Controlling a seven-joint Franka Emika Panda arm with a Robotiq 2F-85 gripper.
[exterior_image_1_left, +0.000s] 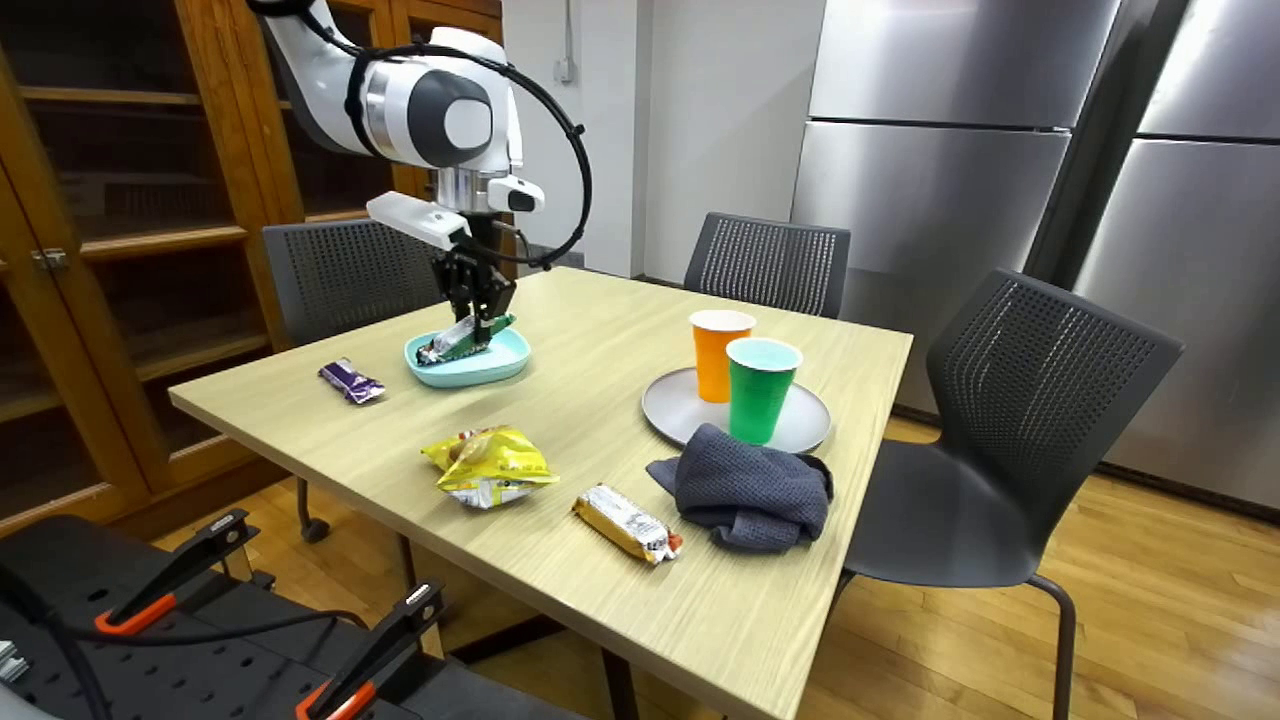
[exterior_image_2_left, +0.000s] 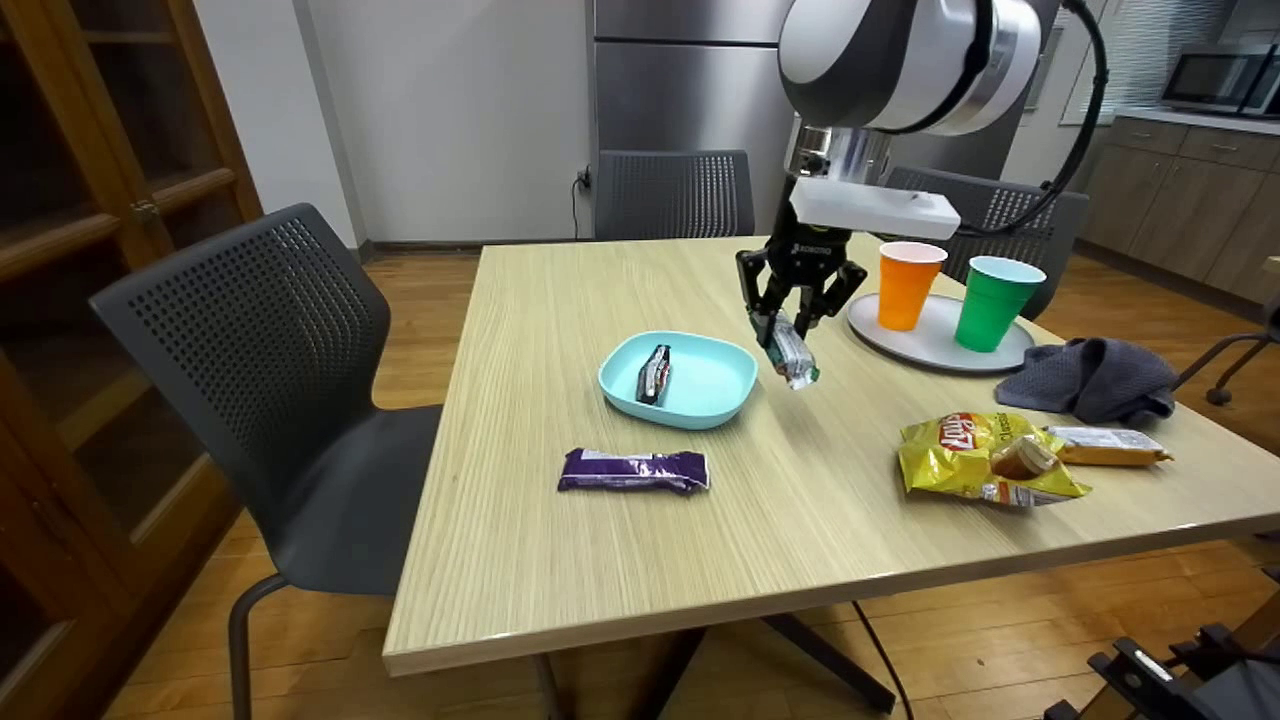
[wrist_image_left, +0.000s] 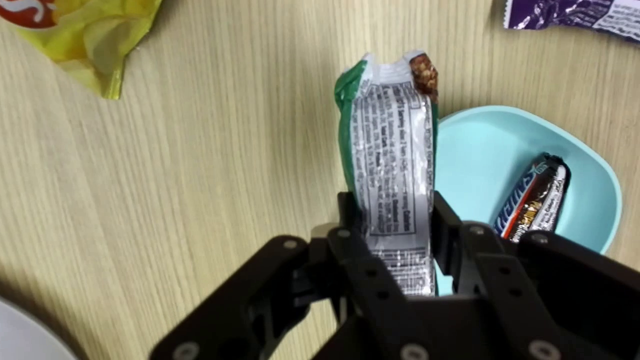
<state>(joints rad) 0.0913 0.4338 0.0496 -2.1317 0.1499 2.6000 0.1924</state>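
Above the tabletop (exterior_image_1_left: 600, 340): one black gripper (wrist_image_left: 393, 207), its two fingers pressed on either side of a green-and-silver wrapped bar (wrist_image_left: 392, 135), held off the wood, printed panel facing up. Step in hand, as judged: the bar borne aloft, grip apparently secure. Next move, as judged: calls for slow handling, no harder squeeze on the wrapper, and height to spare over the turquoise bowl (wrist_image_left: 480, 150) if crossing its rim. Bowl position: just beside and below the bar; contents, one small dark-wrapped bar (wrist_image_left: 535, 200). Near the bowl: one purple-wrapped bar (exterior_image_2_left: 633, 470), lying flat. Farther off: one yellow chip bag (exterior_image_2_left: 970, 460); one gold-wrapped bar (exterior_image_1_left: 625, 523). Also: one grey plate (exterior_image_1_left: 668, 408) bearing an orange cup (exterior_image_1_left: 710, 370) and a green cup (exterior_image_1_left: 757, 400), upright; one crumpled dark cloth (exterior_image_1_left: 750, 490) by the plate.
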